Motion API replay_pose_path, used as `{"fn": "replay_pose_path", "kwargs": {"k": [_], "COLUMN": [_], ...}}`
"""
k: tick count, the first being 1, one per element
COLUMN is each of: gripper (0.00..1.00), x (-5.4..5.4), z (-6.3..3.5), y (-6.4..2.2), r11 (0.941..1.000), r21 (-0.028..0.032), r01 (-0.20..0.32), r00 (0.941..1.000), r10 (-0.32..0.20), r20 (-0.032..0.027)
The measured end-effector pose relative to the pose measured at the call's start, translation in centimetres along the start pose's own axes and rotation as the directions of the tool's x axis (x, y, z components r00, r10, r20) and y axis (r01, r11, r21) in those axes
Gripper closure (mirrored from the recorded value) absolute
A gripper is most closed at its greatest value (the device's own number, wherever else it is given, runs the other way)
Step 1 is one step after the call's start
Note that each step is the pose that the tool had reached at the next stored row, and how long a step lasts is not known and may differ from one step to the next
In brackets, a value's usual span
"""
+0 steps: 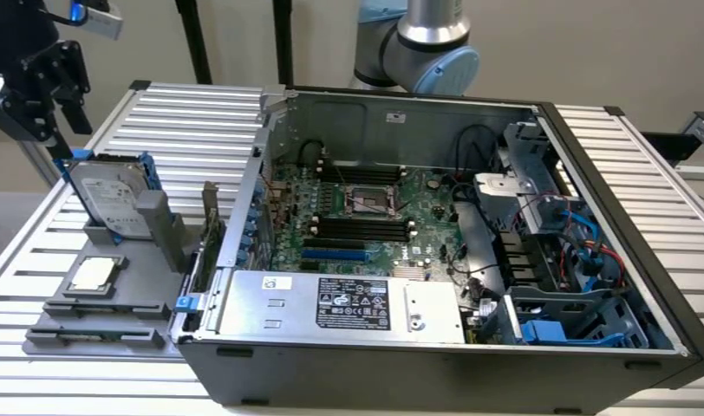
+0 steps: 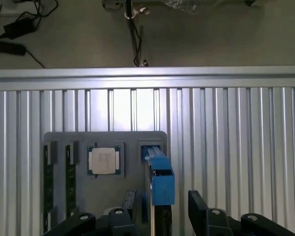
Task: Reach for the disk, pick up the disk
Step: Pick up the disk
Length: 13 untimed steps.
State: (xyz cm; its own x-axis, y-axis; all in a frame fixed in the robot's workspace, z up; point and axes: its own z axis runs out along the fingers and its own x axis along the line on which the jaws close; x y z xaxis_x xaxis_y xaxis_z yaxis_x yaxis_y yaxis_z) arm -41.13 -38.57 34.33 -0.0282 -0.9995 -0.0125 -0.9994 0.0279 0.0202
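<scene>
The disk (image 1: pixel 101 198) is a silver-grey hard drive with a white label in a blue bracket. It stands on edge in a grey holder on the exterior view's left, beside the computer case. My gripper (image 1: pixel 51 113) hangs above it and slightly toward the exterior view's left, not touching it. In the wrist view I look down on the disk's blue bracket edge (image 2: pixel 161 182). My gripper (image 2: pixel 162 202) is open, one black finger (image 2: pixel 130 200) on each side of the bracket with a gap to either finger. Nothing is held.
A small square CPU chip (image 1: pixel 94 273) (image 2: pixel 104 161) lies in the grey fixture plate (image 1: pixel 51 334) next to the disk's holder. The open computer case (image 1: pixel 629 217) with its silver power supply box (image 1: pixel 341 303) stands close by on the slatted aluminium table (image 1: pixel 179 113).
</scene>
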Motion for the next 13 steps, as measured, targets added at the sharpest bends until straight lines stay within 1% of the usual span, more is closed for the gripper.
{"fn": "replay_pose_path", "kwargs": {"k": [13], "gripper": [0.46], "x": [0.0], "z": [2.36], "y": [-0.03], "r11": [1.0000], "r21": [0.0000], "r01": [0.003], "r00": [1.0000], "r10": [-0.003], "r20": [0.0000]}}
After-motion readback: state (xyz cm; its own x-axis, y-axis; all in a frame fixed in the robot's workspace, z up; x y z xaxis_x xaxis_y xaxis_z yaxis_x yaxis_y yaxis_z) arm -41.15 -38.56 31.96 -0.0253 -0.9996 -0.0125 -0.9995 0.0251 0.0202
